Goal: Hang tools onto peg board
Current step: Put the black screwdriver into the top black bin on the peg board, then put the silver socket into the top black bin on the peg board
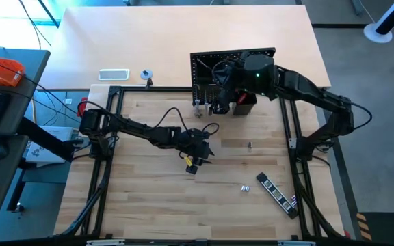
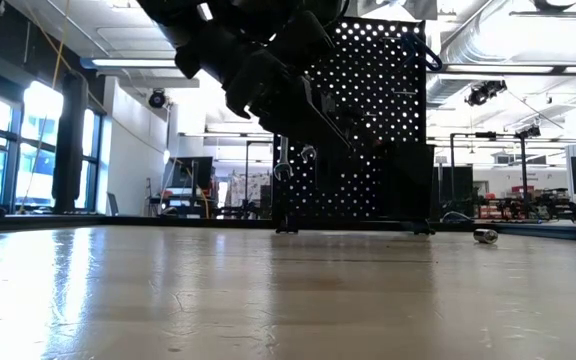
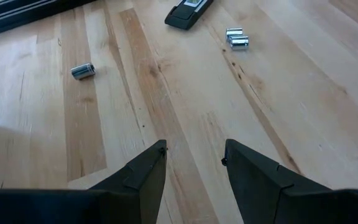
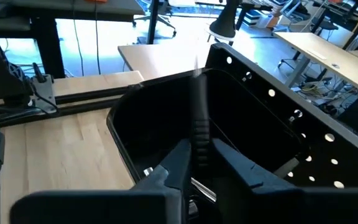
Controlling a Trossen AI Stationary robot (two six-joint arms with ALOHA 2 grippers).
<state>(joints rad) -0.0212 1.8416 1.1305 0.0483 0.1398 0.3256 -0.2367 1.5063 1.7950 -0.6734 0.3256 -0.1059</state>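
The black peg board (image 1: 232,63) stands upright at the table's far middle; two silver wrenches (image 2: 294,160) hang on its left part. My right gripper (image 4: 199,149) is at the board's front, over the small black bin (image 4: 143,127), shut on a slim black tool with a ribbed grip (image 4: 197,106). My left gripper (image 3: 194,149) hovers open and empty over the table's middle, and it also shows in the high view (image 1: 200,150). A black striped bar (image 1: 277,194) lies flat at the near right. My right gripper pinches the slim black tool between its two fingers, at the ribbed part of its shaft (image 4: 199,132). The tool runs on past the fingertips over the bin's opening. Its lower end is hidden behind the fingers.
Small silver sockets lie on the wood: one (image 1: 249,145) right of the left gripper, a pair (image 1: 245,186) near the bar. They also show in the left wrist view (image 3: 82,70) (image 3: 236,37). A white flat rectangle (image 1: 113,74) and a tape roll (image 1: 146,74) lie beyond the frame.
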